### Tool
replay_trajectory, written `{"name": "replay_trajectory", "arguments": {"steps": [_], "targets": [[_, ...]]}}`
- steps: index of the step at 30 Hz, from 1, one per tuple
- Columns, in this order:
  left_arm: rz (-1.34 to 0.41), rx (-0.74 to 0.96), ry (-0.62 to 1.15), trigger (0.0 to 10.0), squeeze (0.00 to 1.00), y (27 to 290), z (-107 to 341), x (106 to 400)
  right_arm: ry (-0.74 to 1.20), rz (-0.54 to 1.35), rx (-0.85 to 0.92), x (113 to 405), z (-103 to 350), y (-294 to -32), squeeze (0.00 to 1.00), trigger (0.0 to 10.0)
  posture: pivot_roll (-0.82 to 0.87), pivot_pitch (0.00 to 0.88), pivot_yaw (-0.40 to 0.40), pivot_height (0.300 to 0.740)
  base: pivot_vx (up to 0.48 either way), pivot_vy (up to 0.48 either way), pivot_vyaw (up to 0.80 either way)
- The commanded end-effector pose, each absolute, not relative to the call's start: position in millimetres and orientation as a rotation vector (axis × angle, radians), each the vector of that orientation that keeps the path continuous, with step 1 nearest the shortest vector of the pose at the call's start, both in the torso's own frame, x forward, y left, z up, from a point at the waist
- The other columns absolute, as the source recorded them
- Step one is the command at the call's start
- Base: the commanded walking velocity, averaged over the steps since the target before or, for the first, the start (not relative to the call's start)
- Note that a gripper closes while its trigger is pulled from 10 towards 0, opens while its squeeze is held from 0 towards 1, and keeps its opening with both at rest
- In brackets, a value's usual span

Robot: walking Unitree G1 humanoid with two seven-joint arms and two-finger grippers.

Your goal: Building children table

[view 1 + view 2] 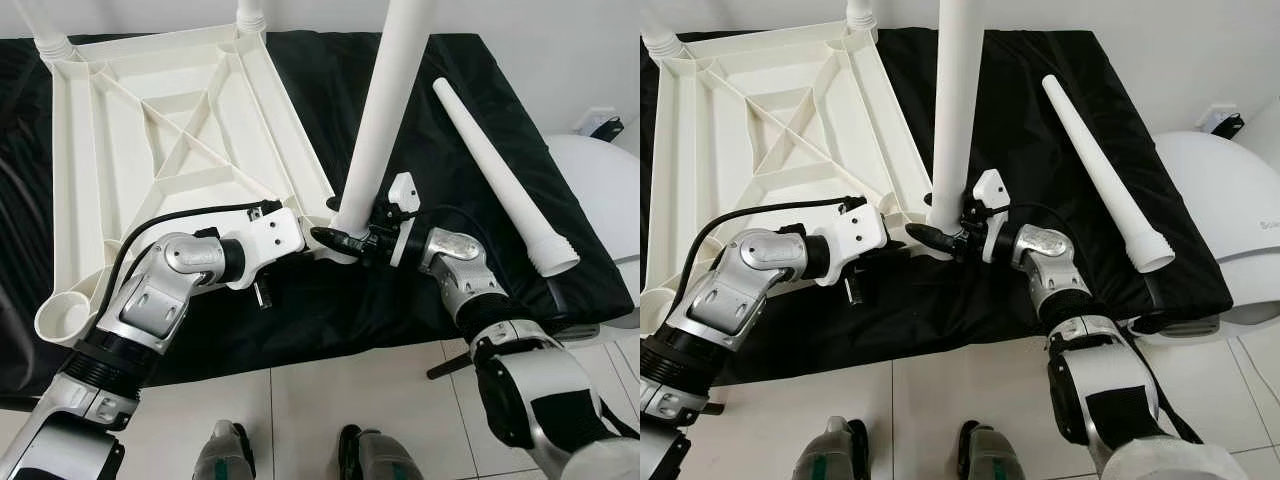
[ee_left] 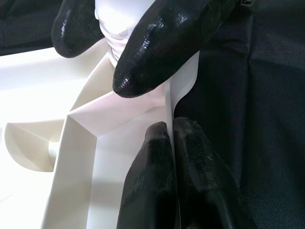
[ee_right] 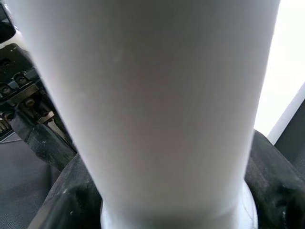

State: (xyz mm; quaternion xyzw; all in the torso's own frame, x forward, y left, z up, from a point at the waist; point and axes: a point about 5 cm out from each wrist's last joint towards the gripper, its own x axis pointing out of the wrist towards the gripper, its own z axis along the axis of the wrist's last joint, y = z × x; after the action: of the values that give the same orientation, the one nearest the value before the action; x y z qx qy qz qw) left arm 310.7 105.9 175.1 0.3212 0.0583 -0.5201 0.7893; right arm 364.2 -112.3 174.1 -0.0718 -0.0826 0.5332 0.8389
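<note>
The white table top (image 1: 290, 110) lies upside down on a black cloth, with a leg standing in each far corner. A third white leg (image 1: 385, 110) stands upright at the near right corner. My right gripper (image 1: 338, 238) is shut on its base, one black finger on each side (image 3: 66, 191). My left gripper (image 2: 169, 126) is shut on the table top's thin rim (image 2: 178, 95) right beside that corner, its wrist (image 1: 272, 235) just left of the leg. Another loose leg (image 1: 500, 180) lies on the cloth to the right.
The near left corner socket (image 1: 65, 318) holds no leg. A white rounded appliance (image 1: 1220, 210) stands at the right past the cloth's edge. White floor tiles and my feet (image 1: 225, 455) are in front of the cloth.
</note>
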Motion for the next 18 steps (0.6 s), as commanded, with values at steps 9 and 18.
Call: {"name": "replay_trajectory", "arguments": {"steps": [9, 18], "targets": [[-1.095, 0.668, 0.359, 10.0, 0.00, 121.7, 129.3, 302.3, -0.235, 1.019, -0.121, 363.9, 175.2, -129.3, 0.00, 0.0, 0.13, 0.234, -0.017, 0.740, 0.000, 0.000, 0.00], [-1.094, 0.667, 0.357, 10.0, 0.00, 121.1, 128.8, 302.7, -0.292, 0.908, -0.128, 357.5, 170.4, -129.2, 0.00, 0.0, 0.12, 0.225, -0.019, 0.740, 0.000, 0.000, 0.00]]}}
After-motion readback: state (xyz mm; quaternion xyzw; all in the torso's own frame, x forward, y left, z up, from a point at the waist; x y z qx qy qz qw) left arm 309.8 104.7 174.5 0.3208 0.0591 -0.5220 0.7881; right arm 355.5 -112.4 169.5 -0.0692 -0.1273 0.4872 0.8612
